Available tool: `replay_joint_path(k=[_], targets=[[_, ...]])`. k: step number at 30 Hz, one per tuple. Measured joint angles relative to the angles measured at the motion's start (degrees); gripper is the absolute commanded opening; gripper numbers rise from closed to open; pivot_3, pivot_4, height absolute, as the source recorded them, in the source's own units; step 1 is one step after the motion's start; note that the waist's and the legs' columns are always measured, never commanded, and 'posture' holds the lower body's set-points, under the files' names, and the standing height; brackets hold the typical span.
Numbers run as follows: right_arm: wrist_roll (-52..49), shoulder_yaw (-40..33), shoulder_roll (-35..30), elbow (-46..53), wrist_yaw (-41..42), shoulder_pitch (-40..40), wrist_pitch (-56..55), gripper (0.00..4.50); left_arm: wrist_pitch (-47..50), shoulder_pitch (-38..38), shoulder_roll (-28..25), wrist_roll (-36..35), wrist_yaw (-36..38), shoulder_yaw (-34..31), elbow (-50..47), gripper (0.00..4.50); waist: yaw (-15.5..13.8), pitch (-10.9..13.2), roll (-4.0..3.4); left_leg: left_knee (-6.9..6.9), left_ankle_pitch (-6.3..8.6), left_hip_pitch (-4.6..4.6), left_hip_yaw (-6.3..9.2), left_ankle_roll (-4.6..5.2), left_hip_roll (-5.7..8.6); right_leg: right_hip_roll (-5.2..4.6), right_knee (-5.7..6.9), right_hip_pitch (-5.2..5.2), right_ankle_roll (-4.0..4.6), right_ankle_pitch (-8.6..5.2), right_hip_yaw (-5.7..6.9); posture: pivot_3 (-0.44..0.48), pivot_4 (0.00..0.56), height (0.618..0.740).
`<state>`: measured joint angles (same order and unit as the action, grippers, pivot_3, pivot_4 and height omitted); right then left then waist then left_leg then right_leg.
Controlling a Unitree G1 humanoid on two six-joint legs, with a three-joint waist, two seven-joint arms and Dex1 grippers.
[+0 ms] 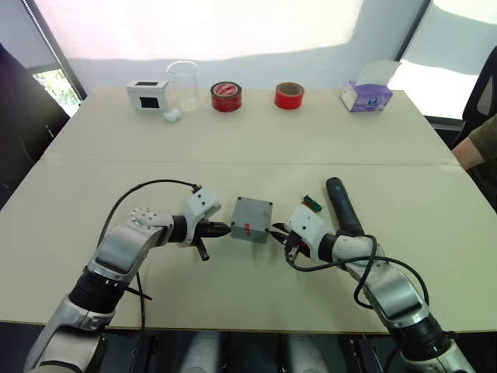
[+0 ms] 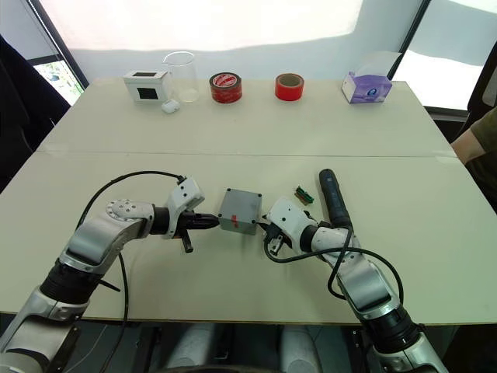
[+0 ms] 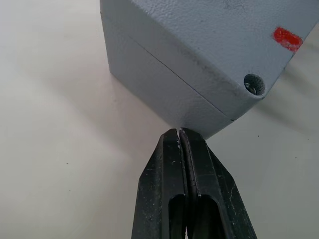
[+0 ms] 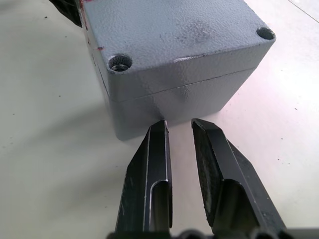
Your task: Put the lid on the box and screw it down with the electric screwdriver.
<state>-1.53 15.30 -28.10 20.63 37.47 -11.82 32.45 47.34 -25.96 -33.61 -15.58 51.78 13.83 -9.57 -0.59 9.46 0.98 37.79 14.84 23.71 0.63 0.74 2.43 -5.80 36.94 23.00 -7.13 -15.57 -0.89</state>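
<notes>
A: Starting at the left, what do you make of the left gripper (image 1: 218,229)?

B: Its fingers (image 3: 185,164) are clenched together with nothing between them, tips right at the left corner of the box (image 1: 251,220).

A: And the box itself?

B: It sits near the middle of the worktop (image 1: 256,140), between the two arms. The lid (image 4: 169,35) is already seated on it; a seam runs all the way round, and a red mark shows on its side. One corner hole seems to have a screw in it, though I can't tell how deep.

A: The right side?

B: The right gripper (image 1: 278,231) has its fingers slightly parted, holding nothing, the tips just at the box's right face. The electric screwdriver (image 1: 342,204) lies on the worktop to the right and a little farther back, untouched, with a small green piece (image 1: 312,203) just to its left.

A: What might go wrong?

B: My guess is that uneven pushing from either side could spin or slide the box, or nudge the lid off its holes. Reaching back for the screwdriver, the right arm could also roll it away or knock the green piece.
</notes>
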Motion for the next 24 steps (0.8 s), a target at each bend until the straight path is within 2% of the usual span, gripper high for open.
replay_joint_path(k=[12, 16, 20, 24], targets=[[-1.9, -2.1, -0.2, 1.8, 0.4, 1.4, 0.0, 0.78, -1.1, -1.2, 0.0, 0.0, 0.5, 0.1, 1.7, 0.00, -0.1, 0.0, -0.01, -0.01, 0.00, 0.01, 0.00, 0.00, 0.00, -0.04, -0.01, 0.00, 0.00, 0.00, 0.00, 0.000, 0.150, 0.740], [-7.7, -9.0, -2.6, 8.3, 2.1, 4.4, 3.7, 0.78, -10.3, -0.7, 0.9, -0.7, -1.2, -6.4, 2.4, 0.00, -0.1, 0.0, -0.01, 0.00, 0.00, 0.21, 0.01, -0.01, 0.00, -0.13, -0.01, 0.18, 0.00, 0.01, -0.02, 0.000, 0.150, 0.740], [-14.7, -20.0, -5.5, 14.1, 2.9, 5.5, 10.2, 0.78, -9.2, -2.5, -0.2, -5.1, -0.2, -12.7, 3.1, 0.00, -0.2, 0.0, -0.01, 0.00, 0.00, 0.25, 0.06, -0.01, -0.02, -0.13, -0.01, 0.20, 0.01, 0.01, -0.01, 0.000, 0.150, 0.740], [-20.4, -25.6, -5.5, 16.0, 1.8, 5.7, 16.7, 0.78, -7.7, -5.8, 0.9, -7.9, 0.7, -12.8, 3.1, 0.00, -0.2, 0.0, 0.00, 0.03, 0.00, 0.34, 0.08, 0.00, 0.00, -0.16, -0.04, 0.21, 0.00, 0.02, 0.01, 0.000, 0.150, 0.740]])
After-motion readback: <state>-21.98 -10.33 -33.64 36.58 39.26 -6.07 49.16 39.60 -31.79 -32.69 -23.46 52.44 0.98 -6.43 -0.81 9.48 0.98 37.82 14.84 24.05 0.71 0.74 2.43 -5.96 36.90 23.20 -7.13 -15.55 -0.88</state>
